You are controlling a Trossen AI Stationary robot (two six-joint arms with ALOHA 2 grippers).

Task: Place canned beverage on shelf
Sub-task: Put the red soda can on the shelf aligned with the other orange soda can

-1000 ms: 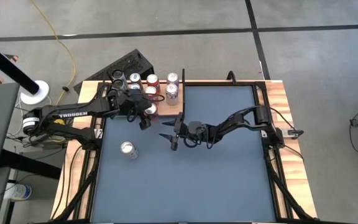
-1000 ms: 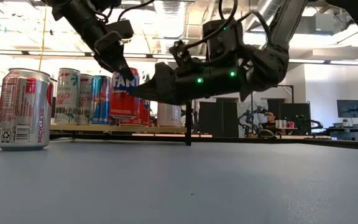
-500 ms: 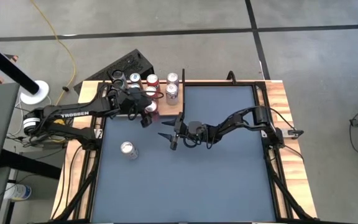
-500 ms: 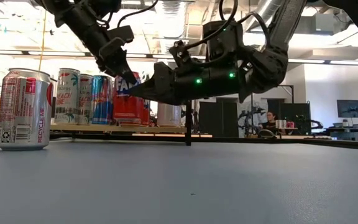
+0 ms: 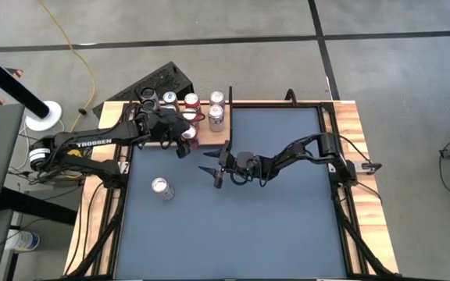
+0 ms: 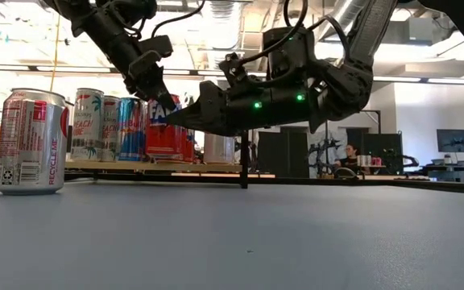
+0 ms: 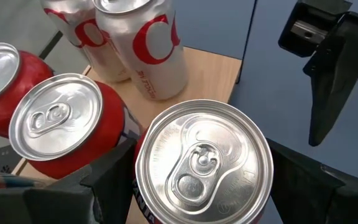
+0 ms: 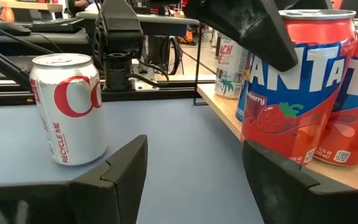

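A red strawberry-soda can (image 8: 297, 81) stands at the near edge of the light-brown shelf (image 5: 205, 134), next to several other cans (image 5: 191, 101). My left gripper (image 5: 184, 142) is shut on this red can, whose silver top (image 7: 204, 162) shows between the fingers in the left wrist view. Its base seems to sit on the shelf board (image 8: 229, 115). My right gripper (image 5: 212, 173) hovers open just in front of the shelf's right end, pointing level toward the table's left, with nothing between its fingers. A white-and-red can (image 5: 161, 188) stands alone on the blue tabletop. My left gripper pinches the red can's upper wall just under the rim (image 7: 143, 186) between its two fingers, one on each side. The fingers (image 8: 247, 25) come slanting down from the table's left. The can stays upright.
The shelf holds several upright cans close together (image 6: 103, 125); a thin black post (image 6: 242, 161) stands at its right corner. The right arm (image 5: 303, 152) reaches across the table's middle. Wooden strips (image 5: 362, 164) edge the table. Bare blue tabletop (image 5: 272, 234) lies toward the near edge.
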